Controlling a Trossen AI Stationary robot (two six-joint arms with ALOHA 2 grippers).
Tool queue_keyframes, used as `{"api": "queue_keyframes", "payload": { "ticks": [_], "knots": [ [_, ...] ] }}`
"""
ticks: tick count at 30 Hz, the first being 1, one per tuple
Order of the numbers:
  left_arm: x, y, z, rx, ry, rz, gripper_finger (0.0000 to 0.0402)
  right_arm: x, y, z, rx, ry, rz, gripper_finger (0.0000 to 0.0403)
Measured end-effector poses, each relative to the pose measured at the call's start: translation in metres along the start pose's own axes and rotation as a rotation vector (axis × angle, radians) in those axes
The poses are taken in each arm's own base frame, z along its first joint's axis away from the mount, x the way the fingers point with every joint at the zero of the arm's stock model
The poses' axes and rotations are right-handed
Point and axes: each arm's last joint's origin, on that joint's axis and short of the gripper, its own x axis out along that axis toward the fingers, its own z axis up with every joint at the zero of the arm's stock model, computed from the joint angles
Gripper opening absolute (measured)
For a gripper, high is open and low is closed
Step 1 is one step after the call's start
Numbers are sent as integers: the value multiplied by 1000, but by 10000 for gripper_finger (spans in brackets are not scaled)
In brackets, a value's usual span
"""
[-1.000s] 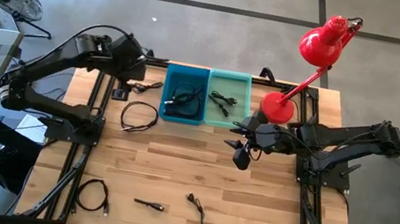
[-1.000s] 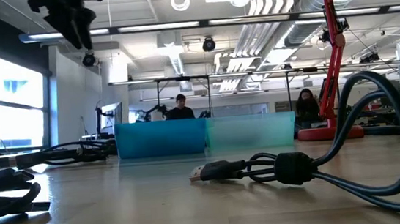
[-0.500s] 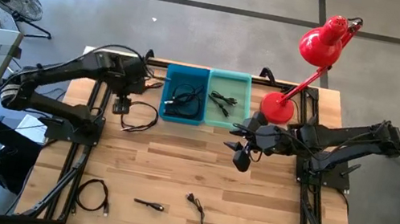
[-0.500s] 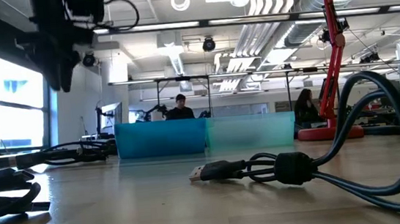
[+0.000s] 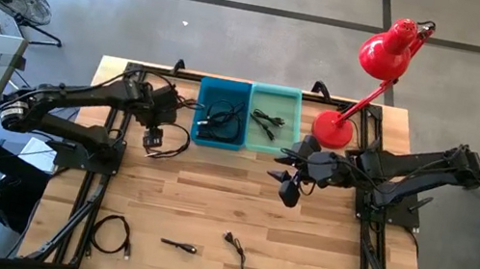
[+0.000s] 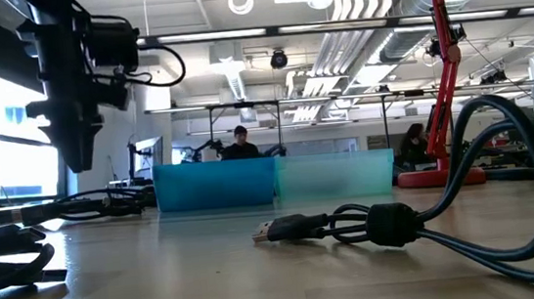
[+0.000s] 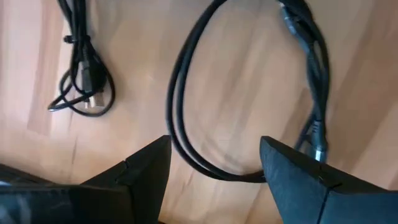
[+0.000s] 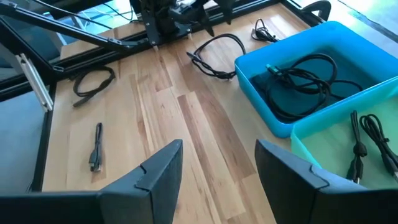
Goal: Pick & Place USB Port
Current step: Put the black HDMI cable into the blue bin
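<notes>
A black cable lies in a loop on the wood table, just left of the blue bin. My left gripper hangs open above that loop, pointing down. In the left wrist view the loop lies between and below my open fingers, without touching them. A smaller coiled cable lies beside it. The blue bin holds black cables, and the green bin next to it holds a thin one. My right gripper waits open above the table, near the green bin.
Three more cables lie near the table's near edge: a coil, a short one and another. A red desk lamp stands right of the green bin. In the low view a USB cable lies close to the camera.
My left gripper has moved from the table's far left corner toward the near edge and the blue bin. It has come down over the looped cable. The right arm has kept still.
</notes>
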Motion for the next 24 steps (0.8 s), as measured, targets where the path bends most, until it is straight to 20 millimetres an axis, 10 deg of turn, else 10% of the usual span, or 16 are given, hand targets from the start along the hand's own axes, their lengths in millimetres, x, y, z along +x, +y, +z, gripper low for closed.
{"api": "queue_keyframes", "payload": {
  "ticks": [24],
  "knots": [
    [45, 2, 21, 10, 117, 17, 241, 0, 0, 0, -1, 2, 3, 193]
  ]
}}
